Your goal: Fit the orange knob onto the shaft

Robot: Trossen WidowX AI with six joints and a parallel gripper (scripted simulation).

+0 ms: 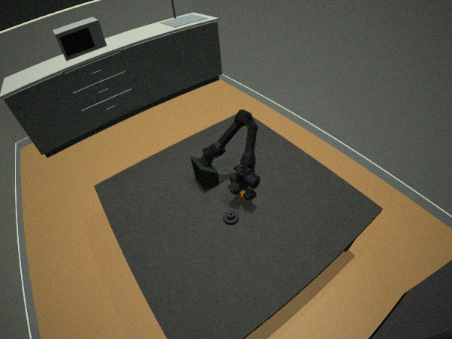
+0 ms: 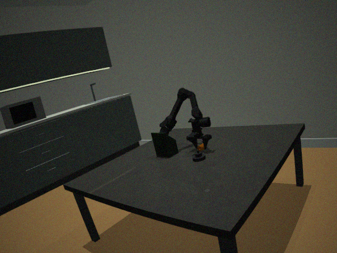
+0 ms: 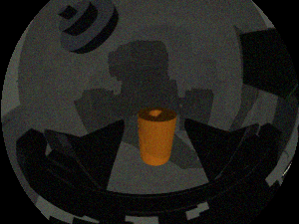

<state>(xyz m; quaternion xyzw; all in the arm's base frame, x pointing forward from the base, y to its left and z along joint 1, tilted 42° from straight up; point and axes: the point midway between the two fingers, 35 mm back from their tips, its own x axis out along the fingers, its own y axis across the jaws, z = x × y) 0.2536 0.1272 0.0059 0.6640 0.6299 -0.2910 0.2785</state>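
The orange knob [image 1: 242, 193] [image 2: 200, 146] [image 3: 156, 140] appears to lie on its side on the table, its end with the hole facing the top of the wrist view. My gripper [image 1: 242, 193] [image 2: 201, 149] [image 3: 154, 122] is open and low over the table, one finger on each side of the knob. In the wrist view a gap shows between the knob and each finger. The round pedestal [image 1: 226, 220] [image 2: 199, 159] [image 3: 111, 30] stands apart from the knob, at upper left in the wrist view. Its dark shaft [image 1: 230, 214] [image 3: 68, 12] is bare; the flat side cannot be made out.
A dark green angular block [image 1: 204, 175] [image 2: 165, 146] [image 3: 266, 59] stands by the arm's base, at the right in the wrist view. The dark table [image 1: 225, 262] [image 2: 157, 190] carries it and the pedestal. A counter [image 1: 150, 75] [image 2: 92, 134] stands beyond the table.
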